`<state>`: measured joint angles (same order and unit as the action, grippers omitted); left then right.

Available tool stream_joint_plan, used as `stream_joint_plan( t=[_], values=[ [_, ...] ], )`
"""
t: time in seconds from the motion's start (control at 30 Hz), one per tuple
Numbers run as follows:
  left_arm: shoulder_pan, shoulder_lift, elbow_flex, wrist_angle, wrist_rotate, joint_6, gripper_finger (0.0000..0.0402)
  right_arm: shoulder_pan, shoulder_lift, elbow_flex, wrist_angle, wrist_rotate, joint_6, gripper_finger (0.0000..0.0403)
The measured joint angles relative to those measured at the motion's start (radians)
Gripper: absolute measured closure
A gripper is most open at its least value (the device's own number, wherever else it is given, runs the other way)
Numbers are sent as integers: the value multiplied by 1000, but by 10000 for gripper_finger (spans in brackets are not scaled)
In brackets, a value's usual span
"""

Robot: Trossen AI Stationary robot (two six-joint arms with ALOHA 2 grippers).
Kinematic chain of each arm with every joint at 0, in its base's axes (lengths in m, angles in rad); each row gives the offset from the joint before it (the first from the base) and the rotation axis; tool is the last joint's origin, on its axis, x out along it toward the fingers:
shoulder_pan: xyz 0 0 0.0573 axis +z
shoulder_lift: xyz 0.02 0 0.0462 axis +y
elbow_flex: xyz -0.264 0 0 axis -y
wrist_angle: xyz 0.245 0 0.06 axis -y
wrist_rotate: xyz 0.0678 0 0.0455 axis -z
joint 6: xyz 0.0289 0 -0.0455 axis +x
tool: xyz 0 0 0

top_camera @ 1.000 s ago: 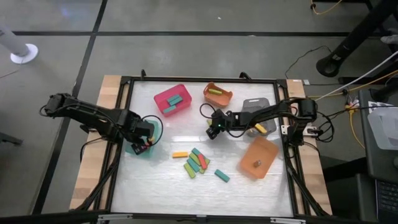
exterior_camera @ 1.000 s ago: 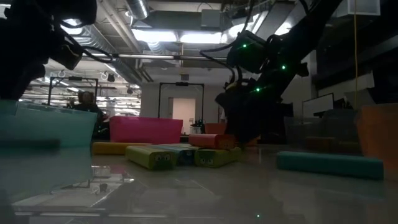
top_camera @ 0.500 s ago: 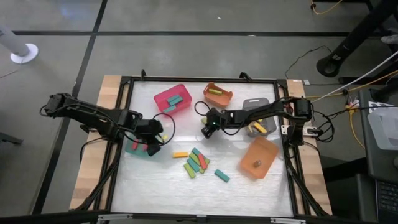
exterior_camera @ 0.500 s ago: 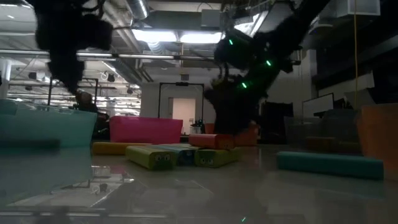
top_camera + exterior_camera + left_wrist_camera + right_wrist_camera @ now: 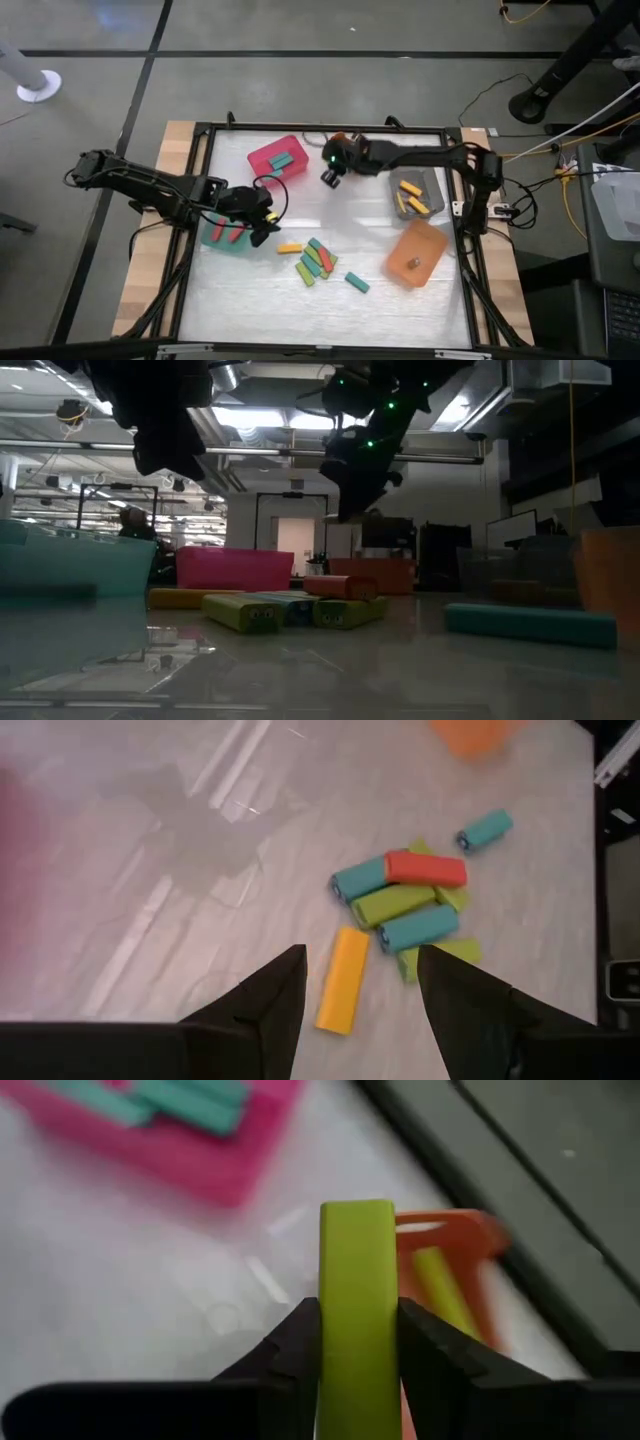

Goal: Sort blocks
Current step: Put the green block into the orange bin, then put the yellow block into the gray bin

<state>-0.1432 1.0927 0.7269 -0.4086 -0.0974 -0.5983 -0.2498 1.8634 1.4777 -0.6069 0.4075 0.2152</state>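
The right pincer [image 5: 329, 176] hangs above the far part of the bench [image 5: 350, 230], between the pink bin [image 5: 262, 160] and the small orange bin [image 5: 470, 1235]. Its fingers are clamped on a light green block [image 5: 357, 1310], which stands up between them. The small orange bin already has a light green block in it, and the pink bin holds teal ones.

The left pincer [image 5: 262, 226] is just beside the teal bin [image 5: 212, 238], on the side nearer the loose pile [image 5: 316, 260]. Its fingers stand apart with nothing between them, and it looks down on a yellow block [image 5: 342, 980] lying alone at the near edge of the pile. The pile itself is a tight cluster of teal, light green and red blocks near the middle of the bench, with one teal block [image 5: 357, 282] a little apart from it. Red blocks lie in the teal bin, yellow ones in the grey bin [image 5: 430, 185], and a brown piece in the big orange bin [image 5: 425, 250].
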Motion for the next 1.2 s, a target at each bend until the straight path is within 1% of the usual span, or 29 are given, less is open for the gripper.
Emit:
stream_joint_plan(
  t=[0.17,0.4,0.57,0.7,0.87,0.97,1.1,1.2],
  values=[
    [0,6,0,0,-4,-1,221,-98,6,1,-24,-29,-18,294],
    [0,40,-1,11,-4,11,221,-177,16,0,-50,-153,-17,261],
    [-1,95,-1,11,-4,29,221,-183,19,0,-50,-161,-11,253],
    [-16,148,-1,15,-5,58,221,-183,19,0,-53,-199,-12,253],
    [-52,218,-1,91,-4,116,221,-182,19,0,-54,-321,-6,252],
    [-81,263,-1,148,-4,188,221,-170,19,0,-51,-375,-5,252],
    [-115,331,0,188,-3,301,221,-138,15,0,-48,-369,-8,252],
    [-130,384,0,190,-19,322,221,-110,7,0,-49,-366,-10,252]
  ],
)
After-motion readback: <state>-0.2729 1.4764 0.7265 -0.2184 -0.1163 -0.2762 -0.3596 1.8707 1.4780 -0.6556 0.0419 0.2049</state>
